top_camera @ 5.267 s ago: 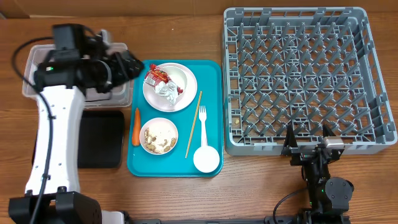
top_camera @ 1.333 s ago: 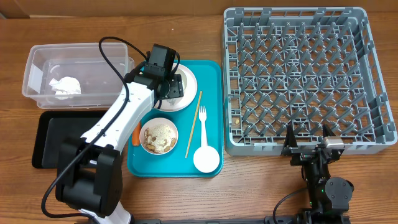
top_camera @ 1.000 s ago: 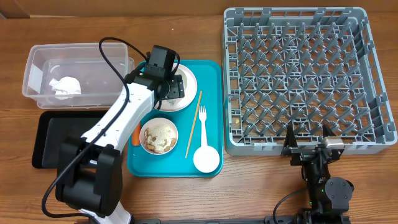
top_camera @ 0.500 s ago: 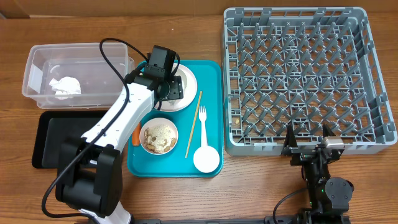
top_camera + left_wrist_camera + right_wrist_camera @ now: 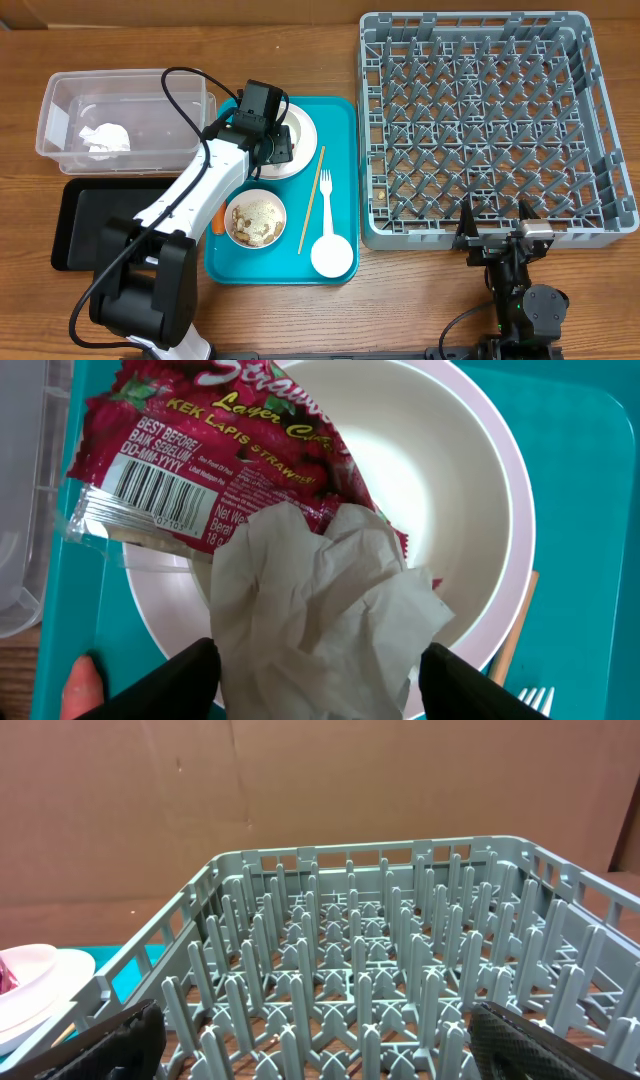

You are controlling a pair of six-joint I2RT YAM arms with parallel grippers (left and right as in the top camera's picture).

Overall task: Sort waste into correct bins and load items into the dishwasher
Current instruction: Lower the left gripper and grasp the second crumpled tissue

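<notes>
My left gripper is down over the white plate at the far end of the teal tray. Its fingers flank the crumpled napkin, which lies partly over the red wrapper. The jaws stand part-way apart, and I cannot tell whether they pinch the paper. My right gripper sits at the bench's near edge, jaws wide and empty, facing the near wall of the grey dish rack.

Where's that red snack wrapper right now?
In the left wrist view, the red wrapper lies on the white plate, upper left, partly under a crumpled napkin.
</notes>
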